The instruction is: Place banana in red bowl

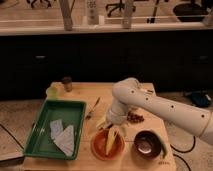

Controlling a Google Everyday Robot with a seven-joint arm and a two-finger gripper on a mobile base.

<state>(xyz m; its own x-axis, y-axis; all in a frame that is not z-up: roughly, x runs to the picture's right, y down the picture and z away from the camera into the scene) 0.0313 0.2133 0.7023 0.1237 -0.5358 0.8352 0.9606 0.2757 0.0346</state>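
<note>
Wooden table (116,92) in lab: gripper (112,128) low over red bowl (96,145), banana (110,144) resting inside; cannot tell its grip state.

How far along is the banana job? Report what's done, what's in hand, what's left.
Looks done: the banana sits inside the red bowl, between the green tray and the dark bowl. In hand: the gripper hangs right over the red bowl at the banana's upper end; cannot tell whether it still grips it. Left: likely only letting go, if that hasn't happened yet, and pulling the arm clear of the bowl.
</note>
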